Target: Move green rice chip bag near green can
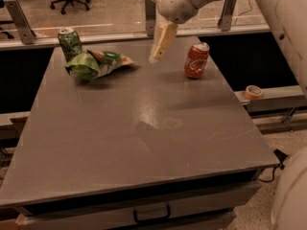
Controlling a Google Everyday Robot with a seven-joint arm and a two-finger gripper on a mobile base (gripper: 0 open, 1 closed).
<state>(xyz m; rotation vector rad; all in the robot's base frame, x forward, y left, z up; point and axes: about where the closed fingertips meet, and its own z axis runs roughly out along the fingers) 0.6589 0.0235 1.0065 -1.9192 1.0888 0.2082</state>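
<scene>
Green rice chip bag [96, 64] lay crumpled on the desk [144, 143] at its far left, just beside the green can [70, 43] standing behind it. To its right, the hand [146, 25] hung above the desk, fingers spread, holding nothing; a red can [196, 60] stood farther right.

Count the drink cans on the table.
2. The green can stands at the far left corner, beside the green rice chip bag. The red-orange can stands far right. The gripper hangs above the table between them, holding nothing. None looks hidden.
</scene>
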